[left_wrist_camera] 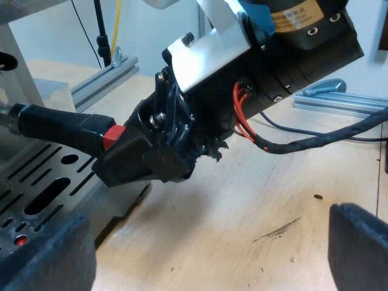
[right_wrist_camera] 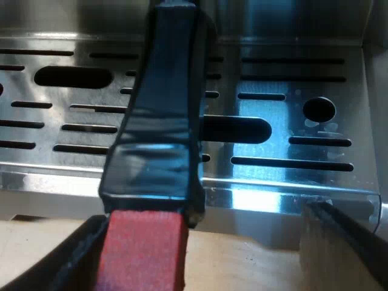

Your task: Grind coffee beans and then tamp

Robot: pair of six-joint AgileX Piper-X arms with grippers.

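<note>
Your right gripper [right_wrist_camera: 209, 248] is at the tip of the holder's handle [right_wrist_camera: 163, 121]. Its 2 fingers stand apart around the red end [right_wrist_camera: 142, 248]. 1 finger lies against the side of the red end, and the other is well clear of it, with a gap between them. You have the handle bracketed, not clamped.

The dark handle runs from the red end out over the slotted drip tray [right_wrist_camera: 291, 151] of the espresso machine [right_wrist_camera: 273, 24]. In the left wrist view it hangs roughly level above the tray without touching the metal. In that view the right gripper's black fingers sit around the red end. The handle's far end is cut off there, so you cannot tell whether it is locked into the machine.

Your left gripper [left_wrist_camera: 206, 248] is spread wide with nothing between its 2 fingers. It hangs over the wooden table [left_wrist_camera: 242, 200], just beside the drip tray's edge, apart from both the handle and the right gripper. 2 aluminium rails [left_wrist_camera: 103, 76] lie on the table beyond them.
</note>
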